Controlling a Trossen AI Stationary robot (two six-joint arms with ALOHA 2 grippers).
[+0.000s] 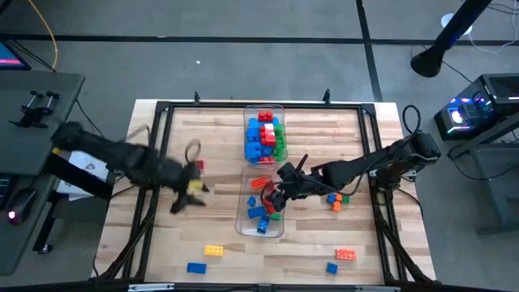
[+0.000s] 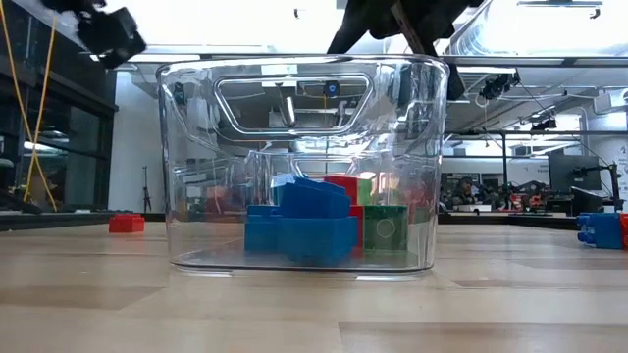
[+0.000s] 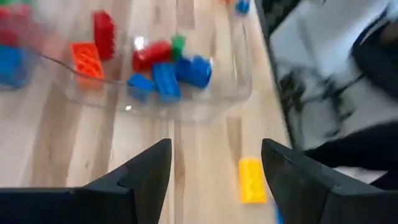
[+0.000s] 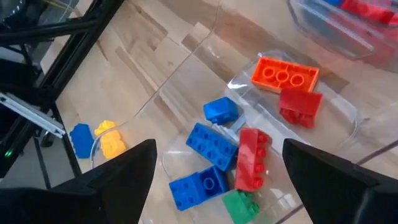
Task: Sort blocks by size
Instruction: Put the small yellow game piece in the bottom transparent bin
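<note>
The right gripper (image 1: 276,197) hangs over the near bin (image 1: 261,225), its jaws spread wide and empty in the wrist view; beneath it lie small blocks (image 4: 239,165), blue, red, orange and green; my reading is that a drop into this bin is just done, or a check over it, and the arm must next go for a loose piece. The left gripper (image 1: 185,195) sits over the table (image 1: 162,235) left of the bins, motion-blurred, fingers released with nothing between them; a yellow block (image 3: 252,180) lies on the wood just beyond its fingertips. The far bin (image 1: 251,113), against the far edge at the middle, holds the larger blocks (image 1: 265,136) in red, blue and green.

Unsorted pieces remain: a red block (image 1: 199,165) left of the bins; a yellow one (image 1: 214,251) and a blue one (image 1: 195,268) by the near edge; an orange one (image 1: 345,255) and a blue one (image 1: 332,268) toward the near right corner; a small cluster (image 1: 336,199) just right of the near bin. The next move calls for lowering onto one loose piece, closing squarely across its sides, and judging its size to choose the bin.

No brand, label or legible writing shows on blocks or bins.
</note>
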